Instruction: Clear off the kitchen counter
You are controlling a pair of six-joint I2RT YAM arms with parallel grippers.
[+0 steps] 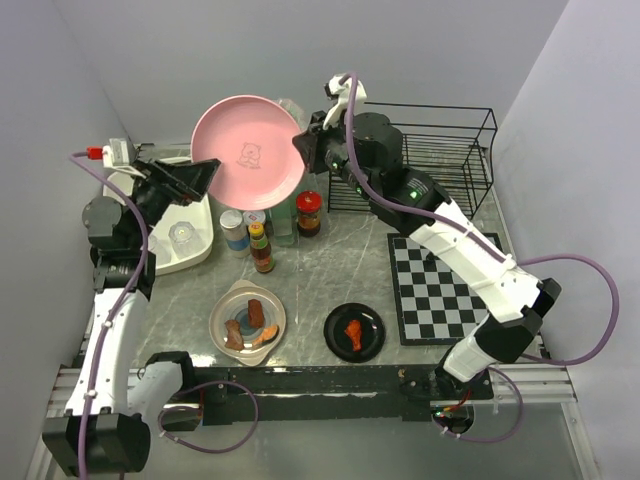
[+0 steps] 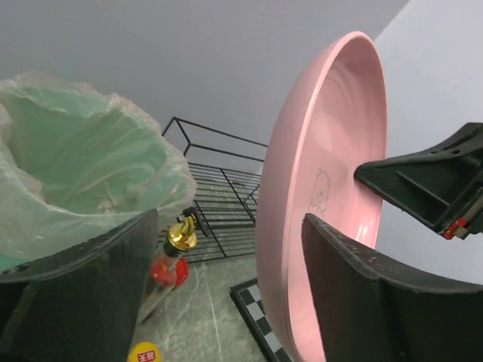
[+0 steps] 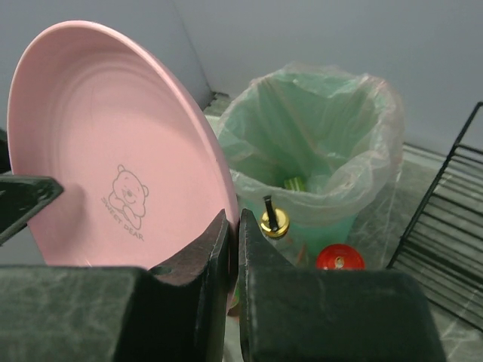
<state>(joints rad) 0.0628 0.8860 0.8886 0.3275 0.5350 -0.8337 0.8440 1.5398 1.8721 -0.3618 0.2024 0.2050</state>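
Closest to me, a round beige bowl [image 1: 247, 322] holds brown and orange bits of food. Beside it, a small round black plate [image 1: 354, 333] holds one orange piece. Further back on the left, a white rectangular tub [image 1: 190, 258] has a clear glass [image 1: 181, 236] in it. At the far end, a bin lined with a green plastic bag [image 3: 317, 128] has something small inside that I cannot make out. The grey marble kitchen counter [image 1: 320, 270] lies under all of this, well below both grippers. The right gripper [image 3: 232, 226] is clenched on the rim of a big round pink plate [image 1: 248, 153], holding it up on edge. The left gripper [image 1: 203, 177] is spread wide, one finger on each side of the plate's other edge. Both wrist views look into the bin. Only the top view shows the bowl and tub.
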